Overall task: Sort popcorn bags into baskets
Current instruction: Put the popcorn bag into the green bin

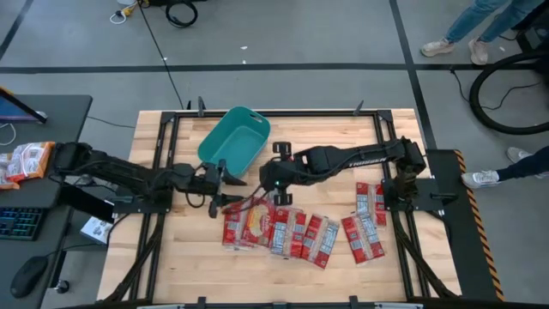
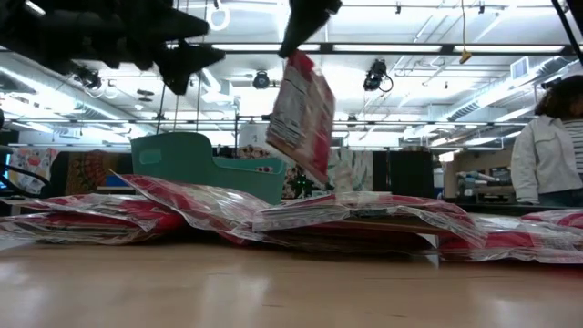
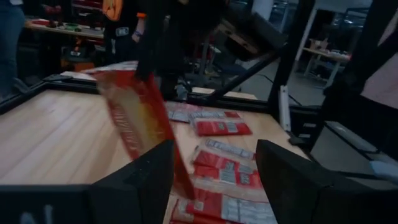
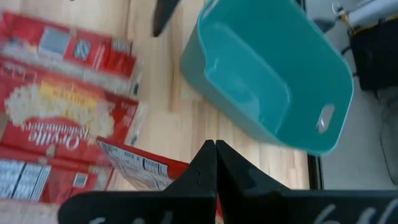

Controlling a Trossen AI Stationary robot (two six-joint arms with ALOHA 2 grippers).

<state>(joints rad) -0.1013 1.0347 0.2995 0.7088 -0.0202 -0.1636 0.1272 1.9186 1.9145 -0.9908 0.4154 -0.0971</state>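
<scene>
My right tool (image 4: 214, 163) pinches one popcorn bag (image 2: 302, 116) by its edge above the counter (image 1: 189, 266), so it could swing and slip before reaching the teal basket (image 1: 233, 137).

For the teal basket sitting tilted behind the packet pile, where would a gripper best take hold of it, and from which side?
Judging by shape, grip the rolled rim of the teal basket on a long side, coming from above: it stands open-topped and empty, so one finger can go inside the wall. The end-wall handle slot is another hold. The left gripper is nearest.
</scene>
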